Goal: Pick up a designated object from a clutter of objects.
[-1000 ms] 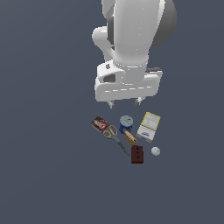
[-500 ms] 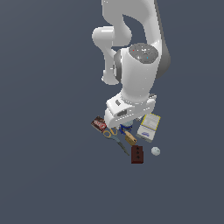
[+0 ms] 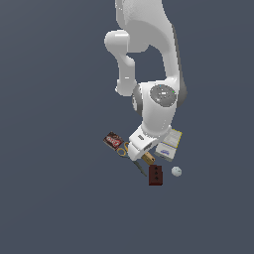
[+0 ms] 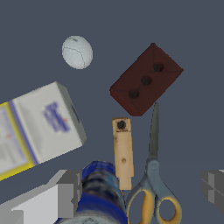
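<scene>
The designated object, a small tan block with dark spots, lies flat among the clutter between the blue can and the orange-handled scissors. In the exterior view a good part of this tan block shows below the hand. My gripper is open, with one finger beside the can and the other finger beyond the scissors. It holds nothing. Seen from outside, the gripper hangs low over the clutter's middle.
A dark red block with holes lies just past the tan block's far end. A white ball and a white-yellow box sit to one side. The red-brown packet lies at the exterior view's left of the group.
The arm has come down from well above the clutter to just over it, and the hand now covers the blue can in the exterior view. The objects have not moved.
</scene>
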{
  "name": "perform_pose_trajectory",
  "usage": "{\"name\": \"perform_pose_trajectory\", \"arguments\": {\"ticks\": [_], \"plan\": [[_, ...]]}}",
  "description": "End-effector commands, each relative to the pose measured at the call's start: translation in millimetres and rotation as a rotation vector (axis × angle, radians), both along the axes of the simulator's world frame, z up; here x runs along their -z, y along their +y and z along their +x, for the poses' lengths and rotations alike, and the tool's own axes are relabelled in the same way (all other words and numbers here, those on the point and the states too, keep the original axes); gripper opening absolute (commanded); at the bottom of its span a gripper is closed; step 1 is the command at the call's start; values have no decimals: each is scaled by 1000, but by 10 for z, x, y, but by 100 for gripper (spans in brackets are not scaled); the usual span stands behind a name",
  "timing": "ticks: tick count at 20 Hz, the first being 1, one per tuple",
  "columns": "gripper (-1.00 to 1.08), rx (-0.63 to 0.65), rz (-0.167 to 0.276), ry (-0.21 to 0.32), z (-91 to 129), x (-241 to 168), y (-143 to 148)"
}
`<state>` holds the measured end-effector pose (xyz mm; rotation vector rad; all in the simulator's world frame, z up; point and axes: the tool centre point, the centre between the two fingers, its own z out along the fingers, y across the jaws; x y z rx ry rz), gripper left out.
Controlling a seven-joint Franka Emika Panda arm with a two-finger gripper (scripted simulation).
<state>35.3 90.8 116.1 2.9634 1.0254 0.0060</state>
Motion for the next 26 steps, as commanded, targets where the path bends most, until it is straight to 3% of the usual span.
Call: {"name": "perform_pose_trajectory", "arguments": {"ticks": [1, 26], "plan": [[100, -35, 2, 2, -15, 122, 33], [100, -66, 4, 6, -38, 738, 61]]}}
